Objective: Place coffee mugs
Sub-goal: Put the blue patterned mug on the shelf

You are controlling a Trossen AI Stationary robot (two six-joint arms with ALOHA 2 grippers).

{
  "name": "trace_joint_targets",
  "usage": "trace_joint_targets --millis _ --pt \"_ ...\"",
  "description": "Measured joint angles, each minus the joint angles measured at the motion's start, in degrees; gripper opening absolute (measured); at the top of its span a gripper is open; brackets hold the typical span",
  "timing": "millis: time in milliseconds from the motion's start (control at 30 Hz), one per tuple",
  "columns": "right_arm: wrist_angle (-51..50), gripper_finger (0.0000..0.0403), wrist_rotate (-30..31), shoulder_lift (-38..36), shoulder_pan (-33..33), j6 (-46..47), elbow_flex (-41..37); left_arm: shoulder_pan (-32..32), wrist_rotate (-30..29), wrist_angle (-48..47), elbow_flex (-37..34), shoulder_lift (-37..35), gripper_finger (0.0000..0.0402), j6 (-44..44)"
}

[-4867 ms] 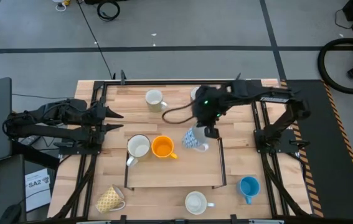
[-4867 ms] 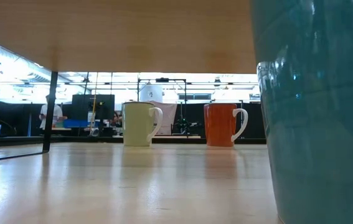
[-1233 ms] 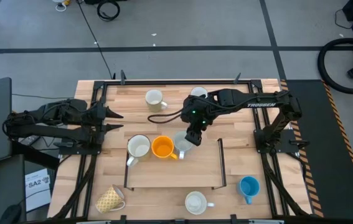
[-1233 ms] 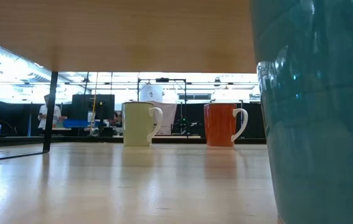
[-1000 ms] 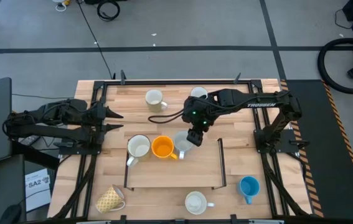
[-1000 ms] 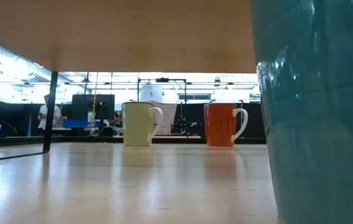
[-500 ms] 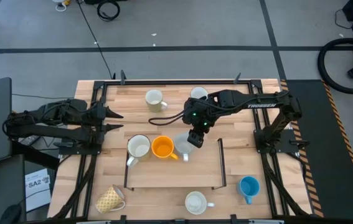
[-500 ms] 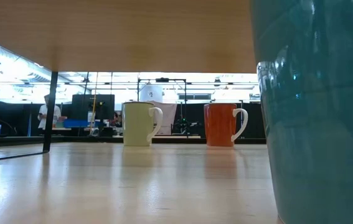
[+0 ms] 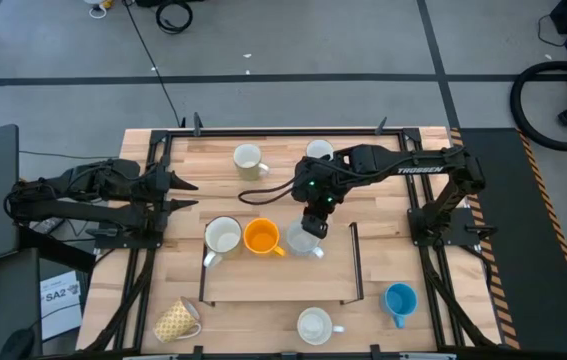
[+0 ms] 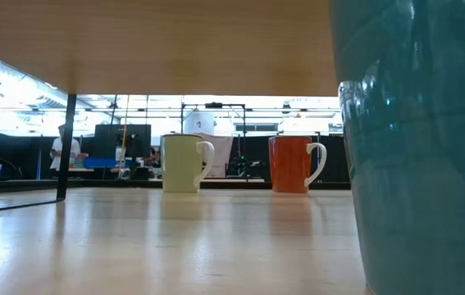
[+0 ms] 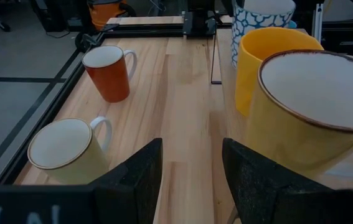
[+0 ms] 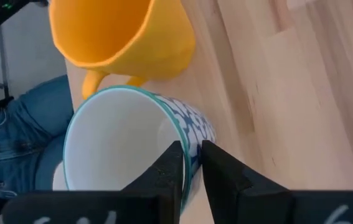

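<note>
Right gripper [image 9: 312, 229] is positioned over the middle of the worktop [image 9: 383, 290], directly at the blue-and-white patterned mug [image 9: 303, 241]. The right wrist view shows its fingers [image 12: 171, 168] closed on that mug's rim, one finger inside the wall and one outside. The patterned mug [image 12: 132, 146] stands just beside the orange mug [image 9: 261, 237], on the side toward the right arm; whether the two touch cannot be determined.

Positions relative to the orange mug:
- Cream mug [image 9: 222, 236]: just beside it, on the opposite side from the patterned mug. The three form a row along one edge of the black frame [image 9: 355, 262] marked on the worktop.
- Another cream mug [image 9: 248, 159] and a reddish-brown mug [image 9: 318, 150]: near the far worktop edge, the second partly covered by the right arm.
- Yellow patterned mug [image 9: 177, 320], white mug [image 9: 315, 325] and blue mug [image 9: 400, 299]: along the near edge, well apart from the row.

In the left wrist view the reddish-brown mug [image 11: 108, 73] with white inside and the cream mug [image 11: 67, 151] near the far edge stand upright.

Left gripper [image 9: 185, 193] waits at the left side of the worktop, clear of all mugs, fingers [image 11: 139, 177] spread and holding nothing.
</note>
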Motion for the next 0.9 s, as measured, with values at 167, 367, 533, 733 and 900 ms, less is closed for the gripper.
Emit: trace_joint_targets --millis 167,367,533,733,900 --pt "0.47 0.0062 0.18 0.0 0.0 -0.65 0.0 0.0 0.0 0.02 0.0 -0.01 0.0173 0.0" --pt "0.61 0.0062 1.3 0.0 0.0 -0.65 0.0 0.01 0.01 0.0 0.0 0.0 0.0173 0.0" --pt "1.56 0.0064 1.3 0.0 0.0 -0.65 0.0 0.0 0.01 0.02 0.0 0.0 0.0173 0.0" --pt "4.23 0.008 1.28 0.0 0.0 -2.44 0.0 -0.01 0.01 0.01 0.0 0.0 0.0173 0.0" --pt "4.29 0.0117 2.13 0.0 0.0 -2.79 0.0 -0.01 0.0 0.0 0.0 0.0 0.0173 0.0"
